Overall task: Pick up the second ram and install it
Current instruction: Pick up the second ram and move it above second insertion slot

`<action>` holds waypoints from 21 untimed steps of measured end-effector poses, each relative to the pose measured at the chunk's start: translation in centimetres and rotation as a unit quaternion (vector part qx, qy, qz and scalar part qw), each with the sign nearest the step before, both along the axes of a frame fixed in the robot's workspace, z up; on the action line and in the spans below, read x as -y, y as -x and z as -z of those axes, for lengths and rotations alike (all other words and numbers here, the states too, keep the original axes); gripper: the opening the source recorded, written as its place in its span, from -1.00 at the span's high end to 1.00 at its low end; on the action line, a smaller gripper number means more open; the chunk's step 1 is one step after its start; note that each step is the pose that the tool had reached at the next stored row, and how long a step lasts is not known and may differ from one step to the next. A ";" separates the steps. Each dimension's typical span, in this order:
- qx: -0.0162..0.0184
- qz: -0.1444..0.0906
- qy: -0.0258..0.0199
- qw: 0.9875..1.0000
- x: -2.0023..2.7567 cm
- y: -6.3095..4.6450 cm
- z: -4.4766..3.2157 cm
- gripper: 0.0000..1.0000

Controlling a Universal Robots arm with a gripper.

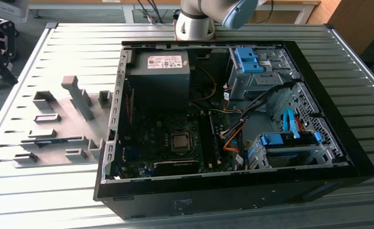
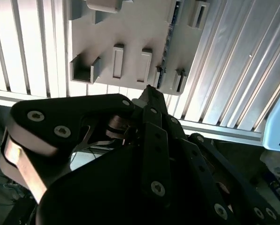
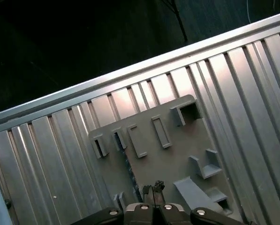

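Gripper: the black, link-armed gripper (image 2: 149, 90) (image 3: 152, 187) is seen in both wrist views with its fingertips pressed together; nothing is pinched between them.
Gripper position: it is held over the grey holder plate, and its tips line up with one end of the ram. No contact with the ram can be made out.
Second ram: the long, thin, dark circuit-board stick (image 2: 169, 44) (image 3: 132, 173) is seen edge-on in both wrist views. It stands in small grey slotted blocks close to one edge of the plate.
Holder plate: the flat grey plastic plate with raised blocks and slots (image 1: 72, 126) (image 2: 130, 28) (image 3: 177, 150) lies on the table, beside the computer case, towards the table edge at the exterior view's left.
Table: the surface is made of ribbed aluminium profiles (image 1: 78, 43) (image 2: 233, 61) (image 3: 50, 154).
Computer case: the open black tower case (image 1: 238, 188) lies on its side on the table, and the dark green motherboard (image 1: 155, 143) is exposed inside.
Arm: the pale grey base of the arm (image 1: 196, 21) is mounted at the table's far edge, behind the case.
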State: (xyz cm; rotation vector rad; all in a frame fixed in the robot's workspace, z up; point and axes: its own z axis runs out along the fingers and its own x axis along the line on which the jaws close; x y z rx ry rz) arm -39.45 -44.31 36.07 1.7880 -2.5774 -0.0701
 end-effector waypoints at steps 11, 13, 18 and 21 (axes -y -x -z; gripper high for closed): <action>0.000 -0.060 0.000 0.998 0.54 0.0 1.01 0.80; 0.000 -0.076 0.000 0.997 0.55 0.0 1.21 0.67; 0.001 -0.084 0.000 0.996 0.97 0.0 1.47 0.53; 0.001 -0.098 0.000 0.995 1.03 0.0 1.69 0.53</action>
